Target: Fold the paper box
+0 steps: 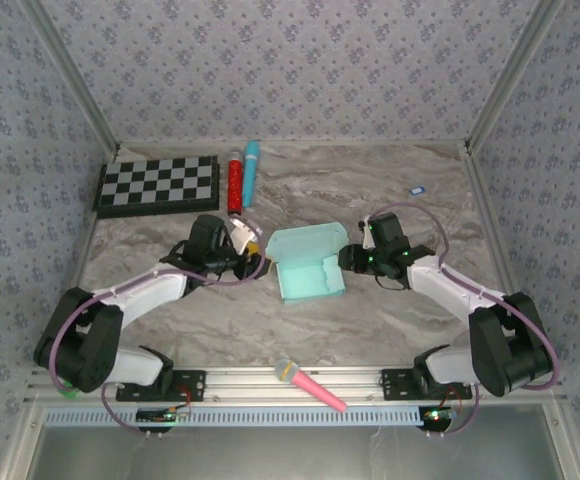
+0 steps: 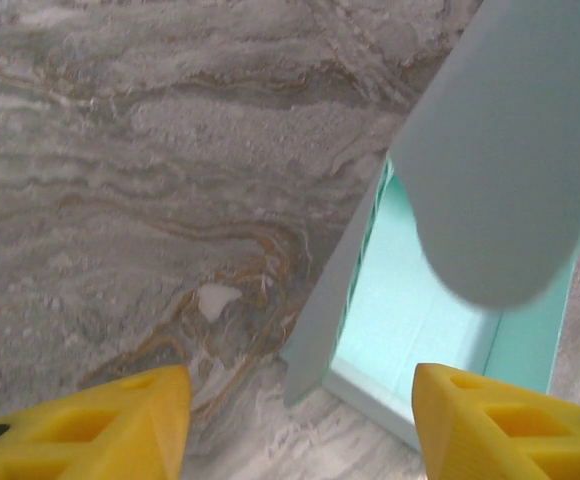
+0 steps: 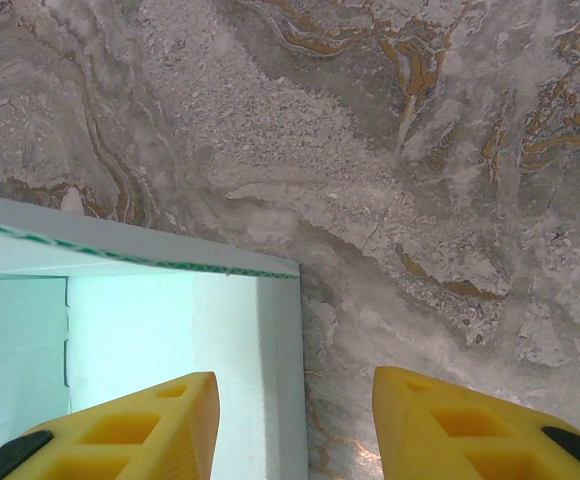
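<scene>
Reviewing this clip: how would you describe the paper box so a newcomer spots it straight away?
On the marble-patterned table, look at the middle, between the left gripper and the right gripper. The paper box sits there, half-formed, with its lid flap open. It is pale mint cardboard, unlike the slim cyan tube beside the checkerboard.
</scene>
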Action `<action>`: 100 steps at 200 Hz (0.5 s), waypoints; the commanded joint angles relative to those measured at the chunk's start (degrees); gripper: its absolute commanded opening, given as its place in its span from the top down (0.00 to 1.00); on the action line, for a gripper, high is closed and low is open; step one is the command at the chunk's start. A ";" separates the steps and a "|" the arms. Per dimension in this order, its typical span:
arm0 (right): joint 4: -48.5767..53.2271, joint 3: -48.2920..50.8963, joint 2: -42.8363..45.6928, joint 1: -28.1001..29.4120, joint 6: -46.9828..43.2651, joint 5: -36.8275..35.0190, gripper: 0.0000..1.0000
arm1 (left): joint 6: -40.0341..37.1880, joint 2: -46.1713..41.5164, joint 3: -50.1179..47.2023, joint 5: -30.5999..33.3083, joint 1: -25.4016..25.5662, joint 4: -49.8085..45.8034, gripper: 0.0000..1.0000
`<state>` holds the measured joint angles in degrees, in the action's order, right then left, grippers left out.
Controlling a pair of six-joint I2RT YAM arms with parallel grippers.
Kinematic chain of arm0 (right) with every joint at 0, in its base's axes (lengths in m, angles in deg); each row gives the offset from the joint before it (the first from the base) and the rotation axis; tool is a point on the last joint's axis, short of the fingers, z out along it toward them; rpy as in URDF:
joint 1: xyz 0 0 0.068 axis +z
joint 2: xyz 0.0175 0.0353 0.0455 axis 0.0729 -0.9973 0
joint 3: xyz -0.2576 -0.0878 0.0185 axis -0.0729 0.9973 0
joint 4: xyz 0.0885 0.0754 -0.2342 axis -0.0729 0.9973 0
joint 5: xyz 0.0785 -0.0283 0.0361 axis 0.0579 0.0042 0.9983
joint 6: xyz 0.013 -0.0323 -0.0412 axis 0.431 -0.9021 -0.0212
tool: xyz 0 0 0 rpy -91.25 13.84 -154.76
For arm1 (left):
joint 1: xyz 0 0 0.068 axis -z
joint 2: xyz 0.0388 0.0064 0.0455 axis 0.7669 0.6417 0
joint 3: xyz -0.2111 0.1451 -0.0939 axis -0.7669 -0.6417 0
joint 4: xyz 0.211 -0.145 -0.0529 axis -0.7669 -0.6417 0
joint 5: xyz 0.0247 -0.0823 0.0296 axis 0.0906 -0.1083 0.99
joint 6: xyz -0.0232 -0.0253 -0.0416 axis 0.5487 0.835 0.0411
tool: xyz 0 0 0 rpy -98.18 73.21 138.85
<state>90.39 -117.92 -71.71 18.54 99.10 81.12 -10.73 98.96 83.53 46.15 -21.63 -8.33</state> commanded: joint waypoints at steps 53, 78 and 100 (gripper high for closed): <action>1.29 0.59 0.16 -0.33 -0.56 -0.06 0.54 | 0.92 4.99 3.50 -7.31 -0.84 9.61 0.58; 1.49 0.52 -0.37 -0.32 -0.73 -0.04 0.54 | 1.12 6.15 3.90 -7.82 -0.81 9.84 0.66; 1.65 0.46 -0.63 -0.32 -0.46 0.01 0.54 | 1.32 6.07 3.98 -8.28 -0.77 9.93 0.78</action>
<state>90.48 -117.92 -71.88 18.54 99.10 81.10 -9.13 104.84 85.56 40.49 -22.07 -0.52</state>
